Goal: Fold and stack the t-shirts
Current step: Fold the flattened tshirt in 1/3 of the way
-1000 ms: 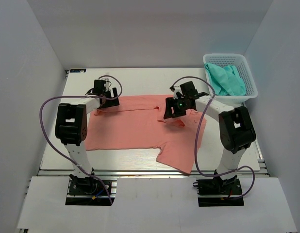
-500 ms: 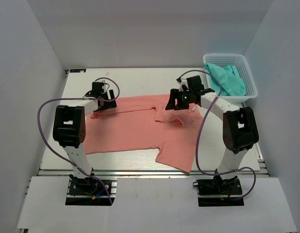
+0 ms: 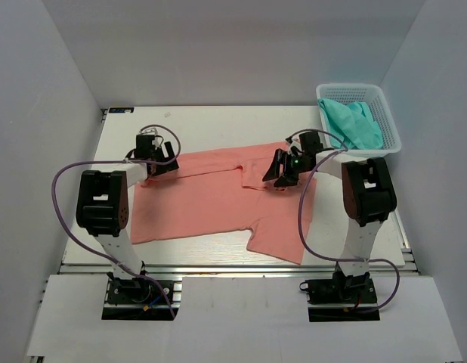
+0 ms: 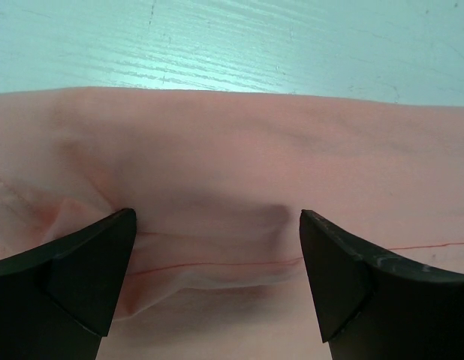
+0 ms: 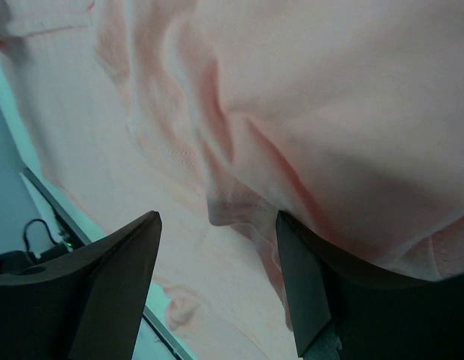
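The salmon-pink t-shirt [image 3: 211, 197] lies spread across the middle of the table, its right part folded and wrinkled. My left gripper [image 3: 159, 156] is at the shirt's far left edge. In the left wrist view it [image 4: 217, 259] is open, with a raised ridge of pink cloth and a seam between its fingers [image 4: 82, 277]. My right gripper [image 3: 281, 172] is low over the shirt's far right part. In the right wrist view it [image 5: 217, 262] is open around a hanging fold of pink cloth [image 5: 239, 202]. The teal-green t-shirt [image 3: 353, 125] lies bunched in the basket.
The white lattice basket [image 3: 390, 144] stands at the far right corner of the table. Bare white table [image 3: 218, 125] runs behind the shirt. The grey enclosure walls close in on both sides. Cables loop beside both arms.
My right arm swung out to the right and its gripper dropped lower onto the shirt. The shirt's far right edge stayed about where it was. My left gripper slid slightly left.
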`<state>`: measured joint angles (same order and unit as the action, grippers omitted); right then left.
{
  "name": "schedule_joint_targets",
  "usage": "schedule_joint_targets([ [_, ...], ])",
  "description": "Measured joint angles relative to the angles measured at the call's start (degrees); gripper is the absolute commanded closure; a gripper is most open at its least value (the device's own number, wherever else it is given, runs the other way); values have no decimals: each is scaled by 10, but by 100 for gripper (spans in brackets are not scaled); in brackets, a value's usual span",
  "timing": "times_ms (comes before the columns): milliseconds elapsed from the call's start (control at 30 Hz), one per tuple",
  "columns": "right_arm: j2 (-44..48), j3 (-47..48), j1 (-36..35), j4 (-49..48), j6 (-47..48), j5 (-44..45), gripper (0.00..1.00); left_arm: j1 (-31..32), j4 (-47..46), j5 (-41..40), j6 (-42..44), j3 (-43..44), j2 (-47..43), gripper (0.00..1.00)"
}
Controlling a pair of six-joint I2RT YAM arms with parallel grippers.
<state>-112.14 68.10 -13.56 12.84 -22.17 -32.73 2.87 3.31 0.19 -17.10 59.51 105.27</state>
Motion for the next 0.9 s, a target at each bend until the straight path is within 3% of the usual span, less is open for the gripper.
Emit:
schedule_joint_targets([
  [200,-49,58,30,-7,-25,-26,31,-11,-3,44,-2,57,46,0],
  [500,-126,211,40,21,3,66,31,-10,30,94,36,240,171,0],
  [700,-131,233,49,38,28,123,31,-10,60,96,43,220,141,0],
  [900,-123,228,49,43,59,136,31,-10,88,36,44,146,24,0],
])
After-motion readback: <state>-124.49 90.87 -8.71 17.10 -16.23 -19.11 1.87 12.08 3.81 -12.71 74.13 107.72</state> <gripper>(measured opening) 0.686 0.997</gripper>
